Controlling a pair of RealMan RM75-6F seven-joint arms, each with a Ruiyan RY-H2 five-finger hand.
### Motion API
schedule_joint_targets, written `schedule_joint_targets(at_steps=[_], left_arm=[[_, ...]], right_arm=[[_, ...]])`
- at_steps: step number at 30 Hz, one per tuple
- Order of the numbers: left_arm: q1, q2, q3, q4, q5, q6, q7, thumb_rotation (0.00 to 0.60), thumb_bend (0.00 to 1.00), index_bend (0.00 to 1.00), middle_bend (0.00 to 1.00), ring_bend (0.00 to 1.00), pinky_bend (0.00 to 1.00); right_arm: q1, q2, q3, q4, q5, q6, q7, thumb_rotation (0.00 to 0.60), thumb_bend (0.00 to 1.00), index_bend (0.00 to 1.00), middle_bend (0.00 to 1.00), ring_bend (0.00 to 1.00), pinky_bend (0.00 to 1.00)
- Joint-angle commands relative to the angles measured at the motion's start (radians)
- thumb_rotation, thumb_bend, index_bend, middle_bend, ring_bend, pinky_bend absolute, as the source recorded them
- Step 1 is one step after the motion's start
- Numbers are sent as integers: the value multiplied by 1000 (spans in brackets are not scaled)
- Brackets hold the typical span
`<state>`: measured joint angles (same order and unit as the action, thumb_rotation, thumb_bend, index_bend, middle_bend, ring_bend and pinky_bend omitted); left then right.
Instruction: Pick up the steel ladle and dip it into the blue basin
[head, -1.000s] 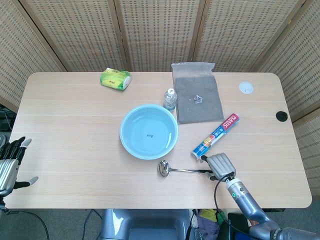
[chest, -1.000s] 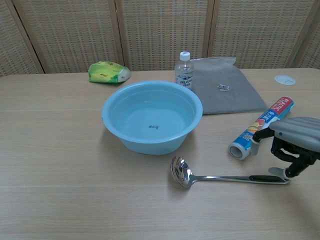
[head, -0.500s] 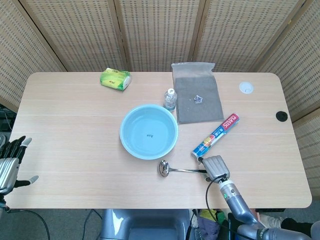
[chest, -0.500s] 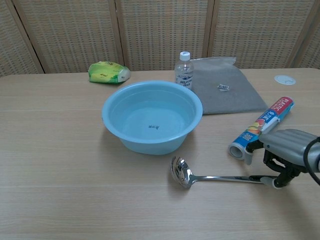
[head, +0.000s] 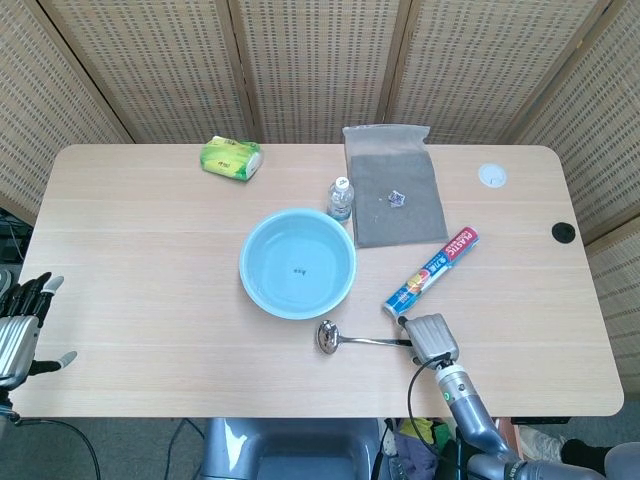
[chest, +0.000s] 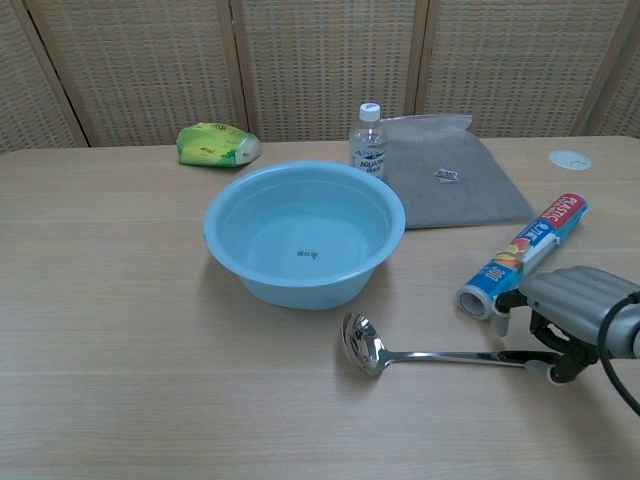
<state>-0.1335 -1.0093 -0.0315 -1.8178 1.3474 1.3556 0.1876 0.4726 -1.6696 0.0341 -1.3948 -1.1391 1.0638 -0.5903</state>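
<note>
Looking at the table w/ both cams: my right hand (chest: 565, 318) sits low at the near right edge, curled down over the handle end of the ladle (chest: 430, 354). Fingers (chest: 548, 345) look open astride the black grip, so I read it as not holding the handle yet, tho the chest cam hides the underside. Ladle lies flat on the table (head: 140, 260), bowl end pointing left, handle running right under my hand. Its bowl end is just in front of the blue basin (chest: 303, 232), near but not touching. Basin is upright around mid-table, w/ a small dark mark on its floor.

Left hand (head: 22, 322) is off the table's left edge in the head cam, fingers spread, holding nothing.

Other stuff: water bottle (chest: 368, 140) stands just behind the basin on its right, beside a grey cloth (chest: 450, 180) w/ a small shiny bit (chest: 444, 175) lying on it. Roll of plastic wrap (chest: 523, 254) lies diagonal, its near end just beside my right hand; can't tell if they touch. Green packet (chest: 216, 144) sits at the far left. White round disc (chest: 569, 159) at the far right, and a black hole (head: 563, 232) near the right edge in the head cam. Wicker screens (head: 320, 60) behind everything.
</note>
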Motion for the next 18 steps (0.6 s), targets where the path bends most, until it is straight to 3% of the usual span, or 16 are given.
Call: schedule_joint_targets(at_steps=[1, 18], left_arm=[[0, 0, 0, -1, 0, 1, 0, 600, 0, 0, 0, 0, 0], [1, -2, 1, -1, 1, 5, 5, 600, 0, 0, 0, 0, 0]], right_arm=[[-7, -8, -10, 18, -16, 13, 3, 600, 349, 399, 875, 918, 1000], [-24, -67, -30, 73, -92, 41, 27, 600, 349, 399, 882, 918, 1000]])
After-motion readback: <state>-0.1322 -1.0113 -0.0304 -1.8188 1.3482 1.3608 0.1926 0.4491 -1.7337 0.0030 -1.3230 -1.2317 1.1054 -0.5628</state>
